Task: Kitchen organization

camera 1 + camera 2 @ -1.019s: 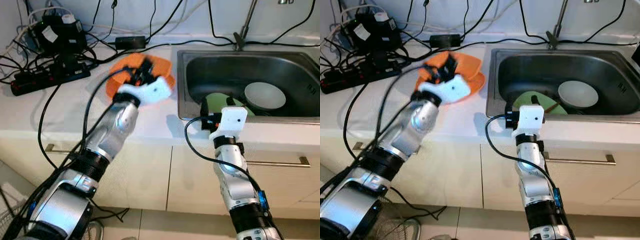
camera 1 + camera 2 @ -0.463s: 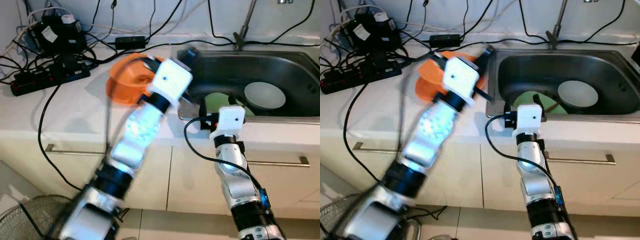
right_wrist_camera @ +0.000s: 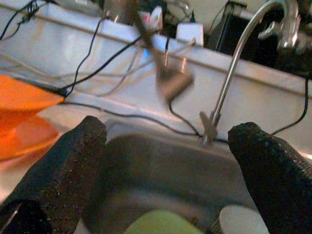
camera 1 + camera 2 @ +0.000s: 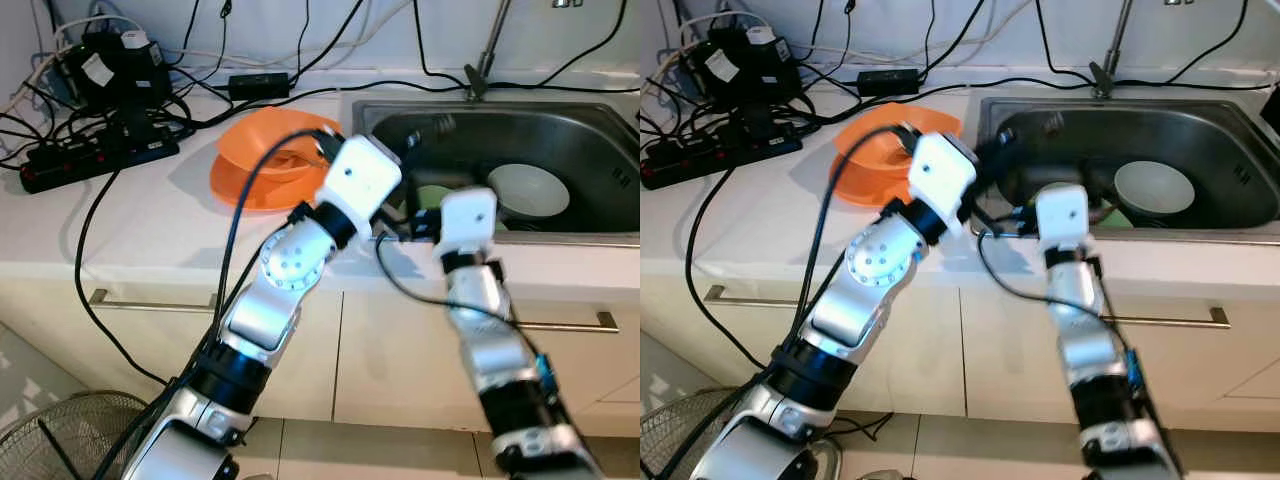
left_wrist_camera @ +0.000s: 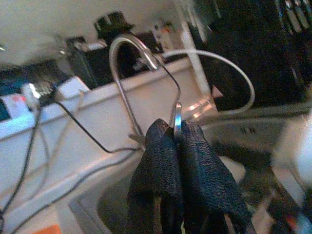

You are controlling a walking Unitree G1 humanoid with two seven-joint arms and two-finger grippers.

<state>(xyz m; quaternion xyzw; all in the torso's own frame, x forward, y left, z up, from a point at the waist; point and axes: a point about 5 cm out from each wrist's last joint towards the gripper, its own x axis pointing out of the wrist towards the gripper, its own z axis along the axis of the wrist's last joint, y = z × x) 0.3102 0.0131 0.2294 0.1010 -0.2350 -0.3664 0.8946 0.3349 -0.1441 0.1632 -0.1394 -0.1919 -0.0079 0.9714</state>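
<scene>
Left arm crosses from the counter toward the sink [image 4: 610,215]; the left gripper [image 4: 425,132] reaches over the sink's near-left corner, tips blurred and dark against the steel in the eye views. Left wrist view clears it up: both fingers [image 5: 163,161] are pressed together with a thin metal blade-like piece [image 5: 177,122] sticking up between them; what that utensil is, cannot tell, most of it is hidden inside the pads. The faucet [image 5: 129,73] curves behind it, background smeared.

Right gripper [image 4: 420,222] sits at the sink's front edge, largely hidden behind its own white wrist block [image 4: 468,215]. Right wrist view shows its fingers [image 3: 63,165] spread wide apart with nothing between them, looking into the basin.

In the sink: a white bowl [image 4: 528,190] toward the right, and a green plate [image 4: 432,196] partly covered by the arms. In the right wrist view only slivers of the green plate [image 3: 158,223] and bowl rim [image 3: 234,219] are cut off at the frame edge. A blurred grey object [image 3: 170,80] hangs in front of the back wall there; too smeared to identify.

Orange dishes [image 4: 268,160], a bowl on a plate, sit on the white counter [image 4: 130,230] just left of the sink, partly behind a cable. Power strip [image 4: 95,160] and tangled cables lie far left.
</scene>
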